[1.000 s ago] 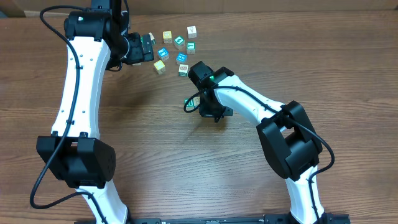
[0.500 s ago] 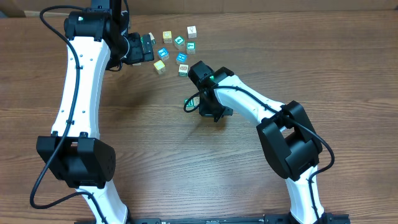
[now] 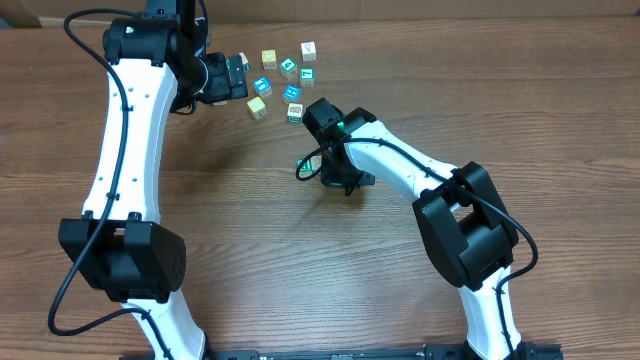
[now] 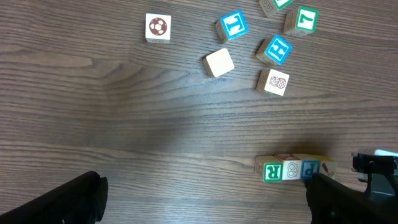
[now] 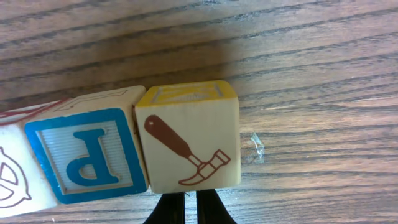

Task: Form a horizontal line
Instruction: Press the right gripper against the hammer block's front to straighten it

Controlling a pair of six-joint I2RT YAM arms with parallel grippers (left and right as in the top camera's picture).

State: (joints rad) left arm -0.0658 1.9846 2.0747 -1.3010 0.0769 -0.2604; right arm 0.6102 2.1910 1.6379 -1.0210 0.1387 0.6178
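The horizontal line [image 4: 297,169] lies low on the right in the left wrist view, showing a green "R" cube [image 4: 272,172], a pale patterned cube and a blue "P" cube. Up close in the right wrist view, the "P" cube [image 5: 87,155] touches a hammer cube [image 5: 186,142] at the row's end. My right gripper [image 5: 191,205] is shut and empty, its tips at the hammer cube's near edge. My left gripper [image 4: 204,194] hangs wide open over bare wood, its right finger [image 4: 336,199] just below the row. From overhead, the right gripper [image 3: 336,174] covers the row's right part.
Loose cubes lie scattered beyond the row: a football cube [image 4: 158,27], a plain pale cube [image 4: 219,62], two blue letter cubes [image 4: 277,50], a patterned cube [image 4: 273,81] and a green "7" cube [image 4: 303,20]. Overhead they cluster at the table's [image 3: 230,220] far middle, by the left gripper [image 3: 238,76].
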